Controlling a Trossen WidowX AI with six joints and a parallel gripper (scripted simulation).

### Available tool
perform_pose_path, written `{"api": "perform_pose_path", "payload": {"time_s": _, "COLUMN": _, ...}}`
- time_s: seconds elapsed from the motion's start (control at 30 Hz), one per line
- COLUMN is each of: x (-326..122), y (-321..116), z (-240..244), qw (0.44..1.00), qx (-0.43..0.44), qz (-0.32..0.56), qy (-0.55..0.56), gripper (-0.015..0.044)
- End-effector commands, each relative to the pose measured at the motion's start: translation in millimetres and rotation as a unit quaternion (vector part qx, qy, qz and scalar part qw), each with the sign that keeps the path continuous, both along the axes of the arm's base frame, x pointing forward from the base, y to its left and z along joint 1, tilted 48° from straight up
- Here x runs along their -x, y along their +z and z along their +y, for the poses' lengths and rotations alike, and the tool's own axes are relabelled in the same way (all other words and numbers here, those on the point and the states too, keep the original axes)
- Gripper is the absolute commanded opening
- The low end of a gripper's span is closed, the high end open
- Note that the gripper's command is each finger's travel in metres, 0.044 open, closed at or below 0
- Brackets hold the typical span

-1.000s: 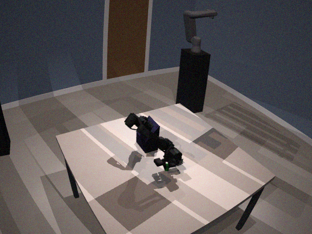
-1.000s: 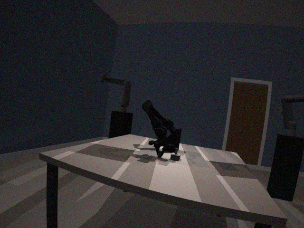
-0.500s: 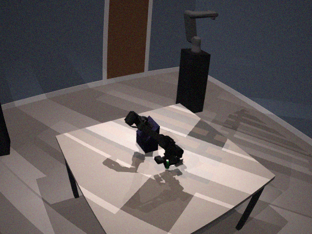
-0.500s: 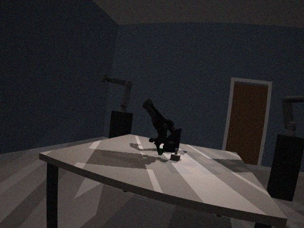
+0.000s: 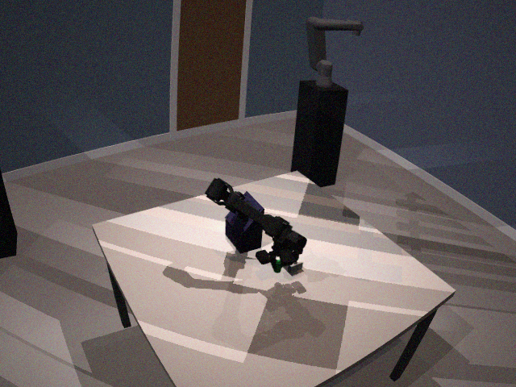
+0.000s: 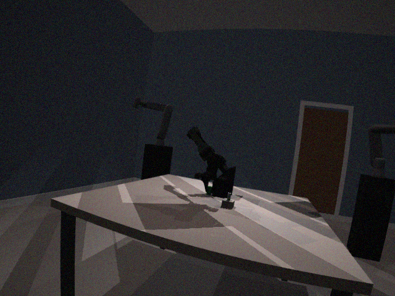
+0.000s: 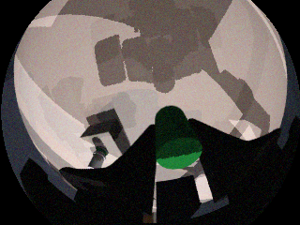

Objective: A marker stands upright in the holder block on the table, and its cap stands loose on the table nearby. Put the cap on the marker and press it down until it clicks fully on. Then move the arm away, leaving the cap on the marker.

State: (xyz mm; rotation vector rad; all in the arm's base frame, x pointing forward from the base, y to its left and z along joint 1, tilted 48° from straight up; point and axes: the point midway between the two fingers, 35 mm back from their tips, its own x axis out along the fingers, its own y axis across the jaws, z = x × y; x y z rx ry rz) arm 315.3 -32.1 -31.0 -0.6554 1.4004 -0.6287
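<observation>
Your arm (image 5: pixel 250 216) reaches down and forward from its dark blue base (image 5: pixel 243 226), with the claw (image 5: pixel 278 263) low over the table (image 5: pixel 200 333). The claw is closed on the green cap (image 5: pixel 277 264). In the wrist view the cap (image 7: pixel 175 138) sits upright between the two dark fingers, which press on it from either side, with its closed end toward the camera. The cap's bottom is raised off the table.

The holder block (image 5: pixel 295 268) is a small grey piece on the table just beside the claw, on the side away from the base. In the exterior view the block (image 6: pixel 228 203) carries a short upright stub, the marker (image 6: pixel 228 195), dark and too small to show detail. The cap (image 6: pixel 208 188) is near the marker but apart from it. The marker is uncapped.

In the wrist view the block (image 7: pixel 103 130) shows at lower left of the cap, partly behind a finger.

Background: a brown door (image 5: pixel 210 62), and a black pedestal (image 5: pixel 318 133) bearing a grey arm (image 5: pixel 325 41), well apart from the table.
</observation>
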Motion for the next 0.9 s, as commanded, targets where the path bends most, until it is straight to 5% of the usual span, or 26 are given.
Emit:
{"api": "perform_pose_path", "payload": {"time_s": 0.0, "x": 2, "y": -1, "z": 9, "qw": 1.000, "qx": -0.004, "qz": -0.001, "qy": -0.001, "gripper": 0.0000}}
{"api": "perform_pose_path", "payload": {"time_s": 0.87, "x": 39, "y": -38, "z": 90, "qw": 1.000, "qx": -0.014, "qz": 0.007, "qy": 0.003, "gripper": 0.0000}}
